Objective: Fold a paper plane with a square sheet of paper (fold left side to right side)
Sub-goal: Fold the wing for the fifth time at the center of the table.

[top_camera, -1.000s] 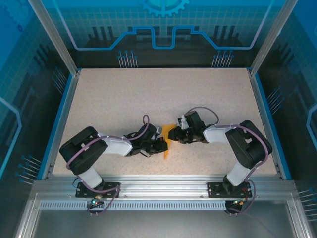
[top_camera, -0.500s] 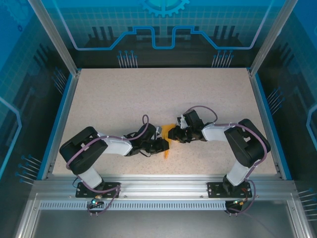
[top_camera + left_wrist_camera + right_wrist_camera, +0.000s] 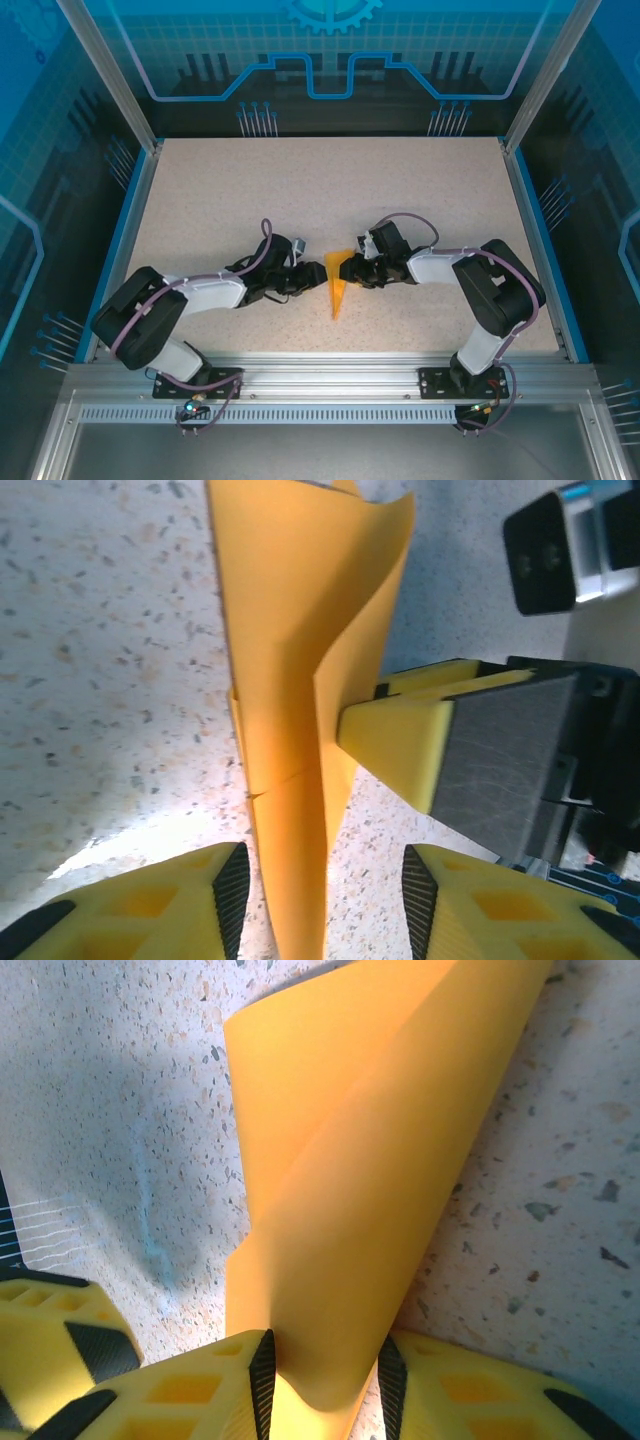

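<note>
The square sheet of paper is folded into a narrow, pointed orange dart, the paper plane (image 3: pixel 338 285), lying mid-table with its tip toward the near edge. My right gripper (image 3: pixel 355 272) reaches in from the right and is shut on its wide end. In the right wrist view the paper plane (image 3: pixel 350 1160) curls up from between both black pads (image 3: pixel 262 1380). My left gripper (image 3: pixel 318 272) stands just left of it. In the left wrist view its jaws are open around the paper plane (image 3: pixel 290 680), with a gap beside the right pad (image 3: pixel 418 900). A right finger (image 3: pixel 400 740) presses the paper there.
The speckled table (image 3: pixel 300 190) has a blue raised rim (image 3: pixel 120 250) on the left and right. An aluminium rail (image 3: pixel 330 375) carrying both arm bases runs along the near edge. Open surface lies behind the arms.
My left gripper has opened and let go of the paper, and the left arm has drawn back to the left. More of the orange dart shows. The right arm has barely moved.
</note>
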`<state>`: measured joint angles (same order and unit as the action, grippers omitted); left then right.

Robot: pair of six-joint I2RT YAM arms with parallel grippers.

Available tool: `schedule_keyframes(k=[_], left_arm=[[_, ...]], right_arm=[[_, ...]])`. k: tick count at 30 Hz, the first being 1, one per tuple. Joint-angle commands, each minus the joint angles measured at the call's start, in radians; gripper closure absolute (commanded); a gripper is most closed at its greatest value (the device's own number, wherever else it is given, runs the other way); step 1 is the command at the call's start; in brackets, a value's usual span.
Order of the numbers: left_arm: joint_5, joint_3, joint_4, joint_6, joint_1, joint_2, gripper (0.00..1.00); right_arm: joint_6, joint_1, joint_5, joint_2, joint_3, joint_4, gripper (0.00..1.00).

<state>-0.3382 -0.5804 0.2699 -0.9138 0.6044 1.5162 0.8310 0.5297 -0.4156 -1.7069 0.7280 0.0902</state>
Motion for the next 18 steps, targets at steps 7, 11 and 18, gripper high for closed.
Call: schedule_keyframes(k=[7, 11, 18], left_arm=[[-0.082, -0.113, 0.036, 0.024, -0.009, 0.152, 0.59], [-0.08, -0.136, 0.031, 0.031, -0.012, 0.185, 0.62], [-0.096, -0.173, 0.039, 0.032, -0.015, 0.247, 0.67]], right_arm=[[-0.022, 0.016, 0.014, -0.045, 0.005, -0.034, 0.65], [-0.024, 0.016, 0.015, -0.045, 0.006, -0.038, 0.65], [-0.025, 0.015, 0.014, -0.044, 0.004, -0.04, 0.65]])
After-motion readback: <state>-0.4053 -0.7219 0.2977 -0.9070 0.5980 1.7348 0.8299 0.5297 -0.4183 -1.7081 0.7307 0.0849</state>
